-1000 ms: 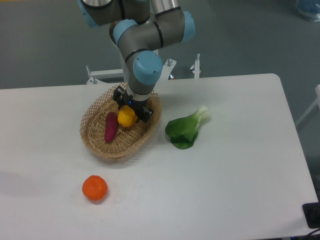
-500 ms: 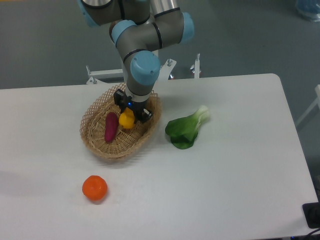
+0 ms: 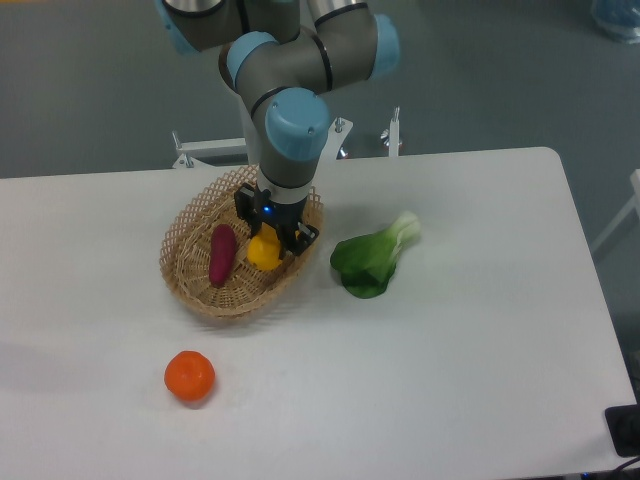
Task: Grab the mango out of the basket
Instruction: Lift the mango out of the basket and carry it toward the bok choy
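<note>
1. Since a second ago, the tool point(image 3: 273, 238) and the mango point(image 3: 264, 251) have shifted right and toward the near side of the basket point(image 3: 185, 270); the mango now sits lower in the picture, closer to the basket's right rim.
2. Farthest left on the white tabletop point(image 3: 450, 350), the orange point(image 3: 190, 377) lies alone near the front, well apart from the basket.
3. Behind it and to its right stands the basket, an oval of tan wicker with an open-weave rim.
4. Inside the basket, on its left half, a purple-red vegetable point(image 3: 221, 255) lies lengthwise, apart from the mango.
5. Right of that vegetable is the mango, bright yellow, within the basket's outline near the right rim. Whether it rests on the weave or hangs just above it cannot be told.
6. The tool points down over the mango, its dark fingers point(image 3: 303, 238) on either side of the fruit and closed against it, so it is grasping the mango. A small blue light shows on the tool's body.
7. Above the tool rises the arm point(image 3: 293, 130), grey with blue caps, hiding the basket's far rim.
8. Right of the basket, just beside it but not touching, a bok choy point(image 3: 372, 259) lies on the tabletop, leaves toward the basket and pale stalk pointing back right.
</note>
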Robot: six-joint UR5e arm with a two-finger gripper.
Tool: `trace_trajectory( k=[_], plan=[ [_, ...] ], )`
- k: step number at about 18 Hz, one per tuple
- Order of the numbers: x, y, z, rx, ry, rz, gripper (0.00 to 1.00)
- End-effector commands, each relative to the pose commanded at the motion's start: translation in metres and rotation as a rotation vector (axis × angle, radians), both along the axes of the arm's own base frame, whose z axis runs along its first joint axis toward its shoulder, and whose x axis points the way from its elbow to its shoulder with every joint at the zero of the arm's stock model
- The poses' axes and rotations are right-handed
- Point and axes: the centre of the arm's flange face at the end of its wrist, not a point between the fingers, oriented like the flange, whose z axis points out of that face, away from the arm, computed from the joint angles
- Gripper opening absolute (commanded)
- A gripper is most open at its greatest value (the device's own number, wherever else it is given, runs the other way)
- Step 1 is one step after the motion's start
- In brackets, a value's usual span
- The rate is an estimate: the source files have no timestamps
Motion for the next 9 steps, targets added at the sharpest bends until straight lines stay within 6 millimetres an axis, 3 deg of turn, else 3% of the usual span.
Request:
trace_trajectory(
  k=[3,9],
  plan=[
    [-0.031,-0.010,0.011,0.020,0.019,0.051,0.40],
    [-0.087,-0.002,0.029,0.020,0.080,0.099,0.40]
  ],
)
